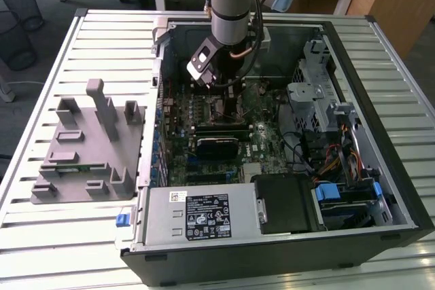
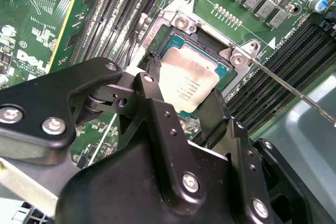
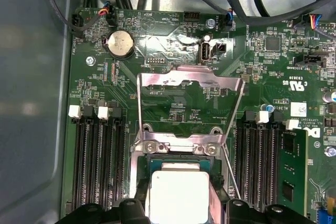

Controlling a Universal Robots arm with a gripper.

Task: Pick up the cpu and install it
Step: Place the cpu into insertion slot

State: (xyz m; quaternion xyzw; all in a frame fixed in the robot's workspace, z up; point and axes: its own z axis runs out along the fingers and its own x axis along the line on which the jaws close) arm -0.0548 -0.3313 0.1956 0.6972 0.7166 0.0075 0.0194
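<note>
Slatted metal table (image 1: 68,249) is carrying two things here: an open PC case (image 1: 272,252) sitting center-right of the frame, and a grey plastic jig (image 1: 81,161) lying center-left.

Tight rm round cpu (image 3: 176,195): RAM slots (image 3: 97,166) ea. side, load plate (image 3: 210,83) up, lever rod (image 2: 294,93) alongside.

The cpu (image 2: 186,80) has a silvery-white top with a thin dark rim. The claw (image 2: 181,106) is black with silver screws. The board (image 3: 173,103) is green with tiny white marks. The frame (image 3: 189,80) is shiny silver. The round battery (image 3: 121,43) is silver too. The slots (image 3: 97,166) are black with white clips. In the exterior view the case (image 1: 272,256) is black, the arm (image 1: 231,5) is grey and light blue, the tabletop (image 1: 41,59) is white with stripes, and the block (image 1: 88,147) is grey.
</note>
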